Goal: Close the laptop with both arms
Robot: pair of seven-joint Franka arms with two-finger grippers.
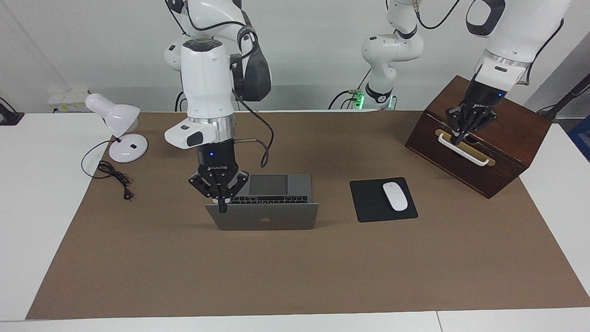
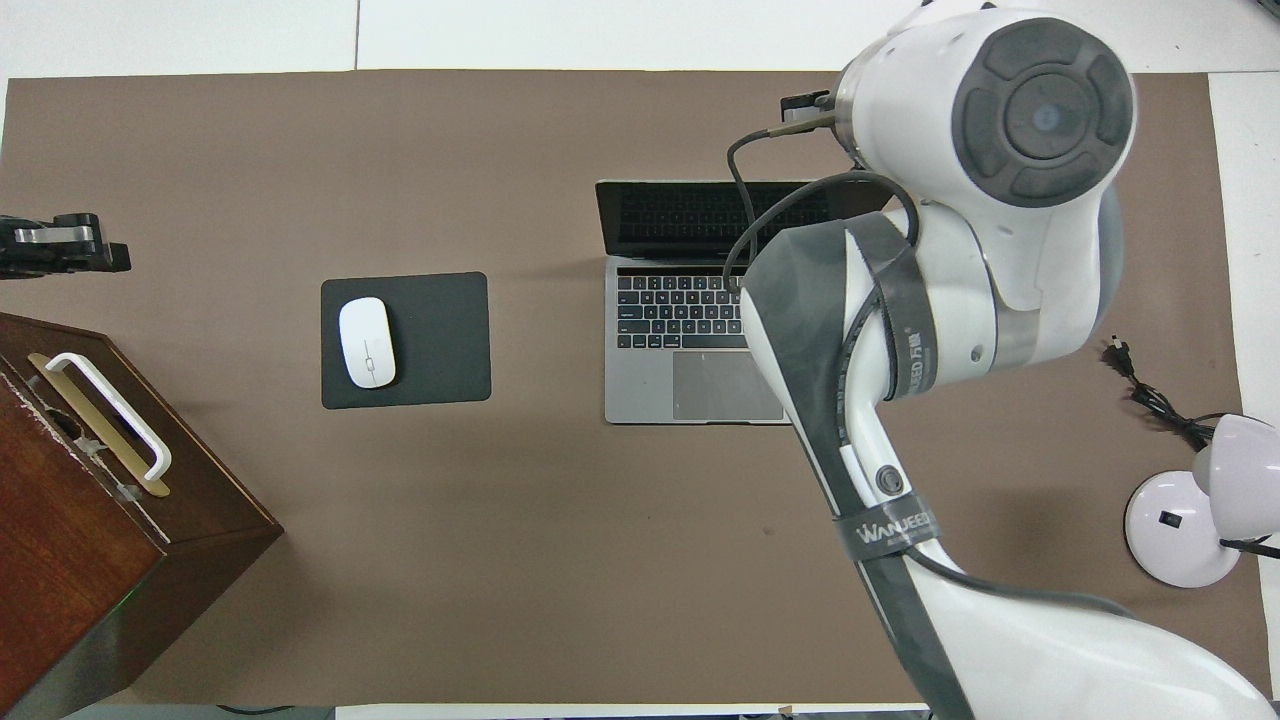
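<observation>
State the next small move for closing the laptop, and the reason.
Probably push the lid toward the keyboard. The thin silver-grey laptop stands open, its lid upright; the shut right gripper is at the lid's top corner toward the right arm's end. The left gripper, shut, is in the air beyond the brown wooden box, so it should come over too.

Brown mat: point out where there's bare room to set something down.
Bare: the brown mat farther from the robots than the laptop and mouse pad; also between those two. Crowded: around the lamp and wooden box at the ends.
</observation>
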